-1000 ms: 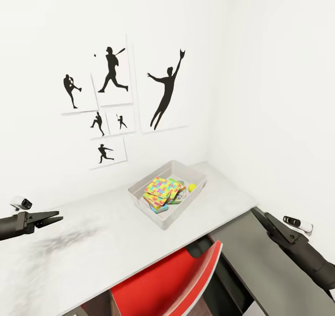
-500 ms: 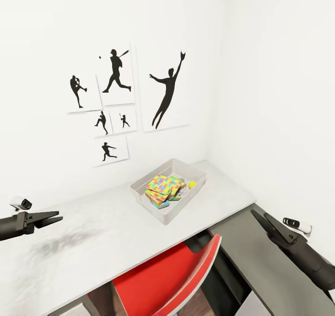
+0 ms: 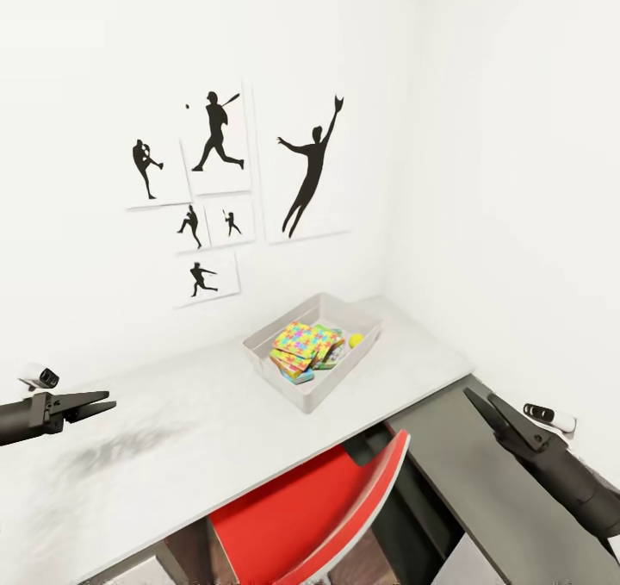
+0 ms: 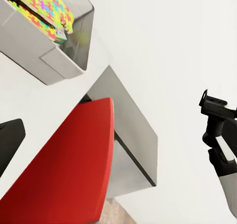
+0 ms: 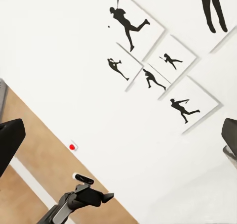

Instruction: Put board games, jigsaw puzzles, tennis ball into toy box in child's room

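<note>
Room: white walls with black silhouette pictures (image 3: 232,189); the right wrist view adds wood-plank floor (image 5: 34,150) and a small red dot low on the wall.
Table (image 3: 198,447): white top meeting a dark grey section (image 3: 482,490) at the corner; the left wrist view shows that section's underside edge.
Red chair (image 3: 310,516): tucked at the table's front.
Toy box (image 3: 312,351): grey bin on the white top, near the corner.
Toys: a jigsaw puzzle (image 3: 303,341) lies on top of stacked game boxes inside the bin; the tennis ball (image 3: 356,340) sits beside them, inside.
Left gripper (image 3: 96,406): empty, fingers wide open, over the table's left end.
Right gripper (image 3: 479,402): empty, fingers wide open, over the grey section.
</note>
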Motion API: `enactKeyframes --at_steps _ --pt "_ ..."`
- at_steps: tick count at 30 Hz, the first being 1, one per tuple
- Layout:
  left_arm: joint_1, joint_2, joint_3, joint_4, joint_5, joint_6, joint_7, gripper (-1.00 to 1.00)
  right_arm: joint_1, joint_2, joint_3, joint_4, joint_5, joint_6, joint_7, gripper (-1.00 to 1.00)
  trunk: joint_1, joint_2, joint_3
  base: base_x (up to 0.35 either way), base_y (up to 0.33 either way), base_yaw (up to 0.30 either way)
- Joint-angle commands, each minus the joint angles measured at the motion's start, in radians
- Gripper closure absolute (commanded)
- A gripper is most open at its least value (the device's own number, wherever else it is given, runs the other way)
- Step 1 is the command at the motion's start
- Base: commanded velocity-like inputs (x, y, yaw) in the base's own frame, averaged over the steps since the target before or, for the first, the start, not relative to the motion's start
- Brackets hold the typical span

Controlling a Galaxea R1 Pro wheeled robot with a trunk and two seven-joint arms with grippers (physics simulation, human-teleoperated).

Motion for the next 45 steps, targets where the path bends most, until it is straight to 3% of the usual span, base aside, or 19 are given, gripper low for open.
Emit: enactKeyframes --at_steps 1,27,45 --pt "-0.001 0.000 0.000 0.000 -0.001 0.010 -0.004 -1.00 -0.001 0.000 0.000 0.000 -0.006 0.007 0.000 -1.00 0.000 -0.002 -0.002 -0.147 0.082 0.000" --pt "-0.001 0.002 0.001 0.002 -0.001 0.010 -0.004 -1.00 -0.001 0.001 0.000 0.000 -0.007 0.007 -0.001 -1.00 0.000 -0.002 0.016 -0.243 0.149 -0.226" --pt "-0.001 0.001 0.001 0.002 -0.001 0.010 -0.004 -1.00 -0.001 0.001 0.000 0.013 -0.006 0.007 0.001 -1.00 0.000 -0.002 0.034 -0.123 0.015 -0.251"
